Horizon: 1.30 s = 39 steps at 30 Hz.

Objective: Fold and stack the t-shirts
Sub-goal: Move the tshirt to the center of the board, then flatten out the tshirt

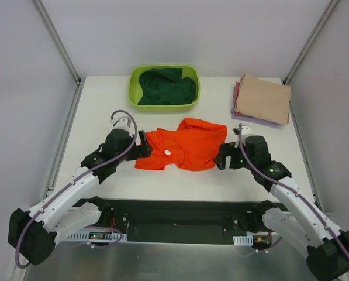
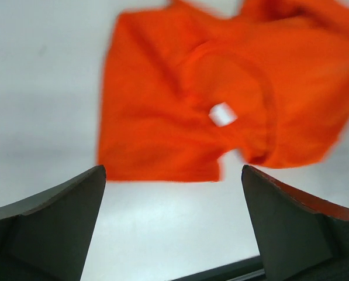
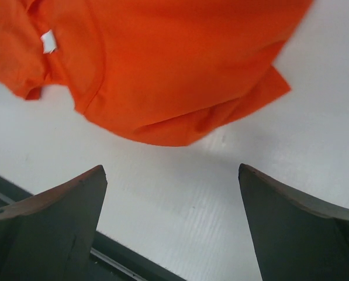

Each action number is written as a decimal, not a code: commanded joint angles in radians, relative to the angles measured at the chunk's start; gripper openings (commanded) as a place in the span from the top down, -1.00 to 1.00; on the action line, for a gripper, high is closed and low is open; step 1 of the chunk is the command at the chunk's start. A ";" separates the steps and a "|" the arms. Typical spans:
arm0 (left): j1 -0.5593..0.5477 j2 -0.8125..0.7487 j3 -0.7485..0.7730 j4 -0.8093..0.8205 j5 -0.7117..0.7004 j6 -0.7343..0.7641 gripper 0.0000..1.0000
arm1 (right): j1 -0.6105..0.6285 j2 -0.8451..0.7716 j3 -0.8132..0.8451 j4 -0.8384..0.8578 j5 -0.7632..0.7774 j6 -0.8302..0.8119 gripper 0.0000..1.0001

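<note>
A bright orange t-shirt (image 1: 186, 144) lies crumpled on the white table, its white neck label facing up. It also shows in the left wrist view (image 2: 221, 88) and the right wrist view (image 3: 156, 64). My left gripper (image 1: 144, 145) is open and empty at the shirt's left edge (image 2: 173, 175). My right gripper (image 1: 223, 155) is open and empty at the shirt's right edge (image 3: 171, 175). A dark green t-shirt (image 1: 165, 86) lies bunched in a lime-green tub (image 1: 133, 88). Folded tan (image 1: 263, 98), lilac (image 1: 253, 121) and reddish tees are stacked at the back right.
The lime-green tub stands at the back centre of the table (image 1: 98, 105). A dark rail (image 1: 180, 212) runs along the near table edge, seen also in the right wrist view (image 3: 121, 257). Grey side walls and metal frame posts (image 1: 57, 41) bound the table.
</note>
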 commanded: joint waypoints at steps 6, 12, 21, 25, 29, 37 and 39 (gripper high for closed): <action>0.137 0.033 -0.229 -0.079 -0.006 -0.202 -0.98 | 0.465 0.320 0.163 0.068 0.190 0.002 -0.94; 0.139 0.230 -0.159 -0.059 -0.022 -0.236 -0.98 | 0.493 0.426 0.185 0.070 0.245 0.083 -0.94; 0.122 0.524 -0.033 0.008 0.101 -0.198 -0.44 | 0.501 0.441 0.177 0.048 0.281 0.112 -0.94; 0.111 0.605 0.010 0.010 0.104 -0.196 0.26 | 0.505 0.456 0.186 0.045 0.291 0.117 -0.94; 0.108 0.633 0.018 0.010 0.097 -0.189 0.91 | 0.508 0.469 0.188 0.042 0.310 0.117 -0.95; 0.110 0.558 -0.043 0.009 0.032 -0.186 1.00 | 0.516 0.519 0.177 0.047 0.274 -0.046 -0.94; 0.110 0.553 -0.051 0.009 0.034 -0.178 1.00 | 0.515 0.536 0.186 0.038 0.288 -0.102 -0.89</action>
